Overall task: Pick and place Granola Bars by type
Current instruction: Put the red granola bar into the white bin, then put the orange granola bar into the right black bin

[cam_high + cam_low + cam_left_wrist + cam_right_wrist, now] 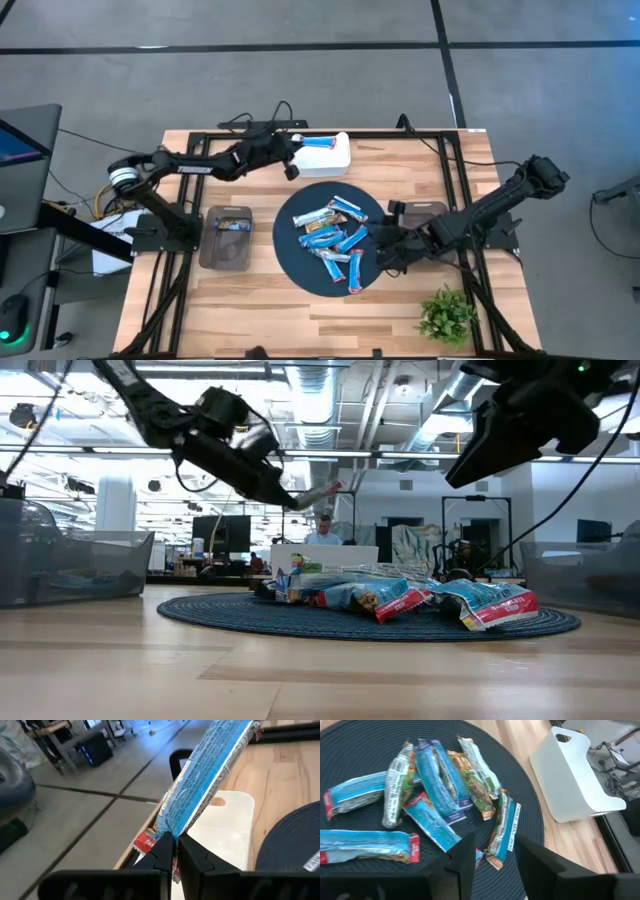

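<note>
Smoked clear plastic makes up the bin (226,238) at the far left of our table, and a bar or two already seems to lie in it, so we take it for one of the sorting targets. Beyond it our left gripper (291,163) reaches toward the table's far edge with its fingers (167,851) pinched tight on one end of a blue granola bar (207,777). The bar sticks out forward from the fingertips, over the white bin (335,158). We judge it is held by its crimped end because that leaves the body free to drop cleanly into that bin, and the white bin looks to be the place for the blue type. In the low view the same bar (318,491) hangs high above the table, so a release is not yet safe to call.

Moving right, the dark round mat (297,271) sits mid-table and carries the pile of granola bars (333,236), mostly blue, some with red ends, and a few green-and-tan ones (479,782) mixed among them. They overlap one another, which is likely why they are lifted one at a time.

Our right gripper (384,253) hovers at the mat's right edge with its fingers (463,856) spread and nothing between them. The nearest bar, a blue one standing on edge (502,832), lies just ahead of the gap, near but not touching. At the near right corner stands a small green plant (446,315), apart from the work.
</note>
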Motion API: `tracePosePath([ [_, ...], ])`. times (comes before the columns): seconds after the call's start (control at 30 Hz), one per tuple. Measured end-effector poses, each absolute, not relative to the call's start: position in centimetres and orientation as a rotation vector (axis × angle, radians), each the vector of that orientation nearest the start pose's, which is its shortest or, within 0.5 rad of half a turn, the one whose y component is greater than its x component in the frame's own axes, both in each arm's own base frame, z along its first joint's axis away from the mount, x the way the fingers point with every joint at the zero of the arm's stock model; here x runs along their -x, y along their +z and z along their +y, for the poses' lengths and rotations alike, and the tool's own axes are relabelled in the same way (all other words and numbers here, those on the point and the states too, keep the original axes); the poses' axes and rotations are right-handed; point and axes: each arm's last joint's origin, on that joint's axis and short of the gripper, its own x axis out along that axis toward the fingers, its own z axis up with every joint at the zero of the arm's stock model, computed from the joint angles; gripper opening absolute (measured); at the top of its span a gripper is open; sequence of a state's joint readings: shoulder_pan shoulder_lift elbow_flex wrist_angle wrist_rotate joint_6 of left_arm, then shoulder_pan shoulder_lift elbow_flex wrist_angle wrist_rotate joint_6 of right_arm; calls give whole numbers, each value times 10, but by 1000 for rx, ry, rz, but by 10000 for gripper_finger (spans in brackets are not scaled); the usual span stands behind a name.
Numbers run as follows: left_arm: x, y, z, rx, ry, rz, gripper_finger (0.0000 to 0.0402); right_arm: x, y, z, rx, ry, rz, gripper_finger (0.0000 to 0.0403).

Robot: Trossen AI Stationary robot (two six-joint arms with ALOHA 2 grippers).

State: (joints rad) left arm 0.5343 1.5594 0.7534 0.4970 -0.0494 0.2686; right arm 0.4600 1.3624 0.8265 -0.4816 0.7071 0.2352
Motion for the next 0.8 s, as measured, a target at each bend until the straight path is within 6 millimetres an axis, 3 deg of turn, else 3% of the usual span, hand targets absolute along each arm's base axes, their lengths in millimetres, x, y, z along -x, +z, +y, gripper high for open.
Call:
tracePosePath([
  [0.17,-301,190,179,-162,517,456,6,-236,211,94,342,-328,819,129],
  [0.37,-320,185,192,-129,513,594,8,-228,195,91,379,-320,857,129],
  [0.8,-320,188,191,-116,506,661,102,-229,194,89,366,-330,848,129],
])
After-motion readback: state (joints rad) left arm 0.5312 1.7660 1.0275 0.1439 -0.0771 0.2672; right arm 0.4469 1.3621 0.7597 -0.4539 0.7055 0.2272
